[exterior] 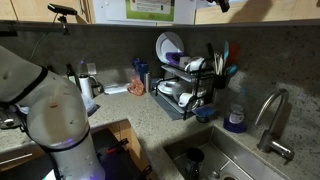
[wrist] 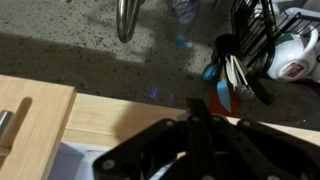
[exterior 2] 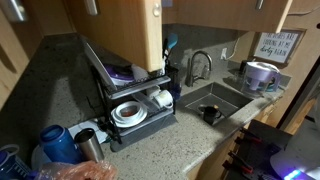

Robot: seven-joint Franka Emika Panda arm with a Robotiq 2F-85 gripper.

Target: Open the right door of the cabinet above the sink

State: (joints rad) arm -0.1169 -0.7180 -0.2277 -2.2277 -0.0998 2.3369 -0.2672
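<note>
Wrist view shows the gripper (wrist: 196, 121) clenched, fingers together with nothing visible between them, pressed near a pale wood edge (wrist: 120, 120), probably to hook the door rather than pinch it. The cabinet (exterior 2: 120, 35) hangs up left of the sink (exterior 2: 232, 98).

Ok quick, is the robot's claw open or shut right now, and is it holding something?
Gripper: shut, with its fingers together in the wrist view; whether it holds anything cannot be told.
</note>
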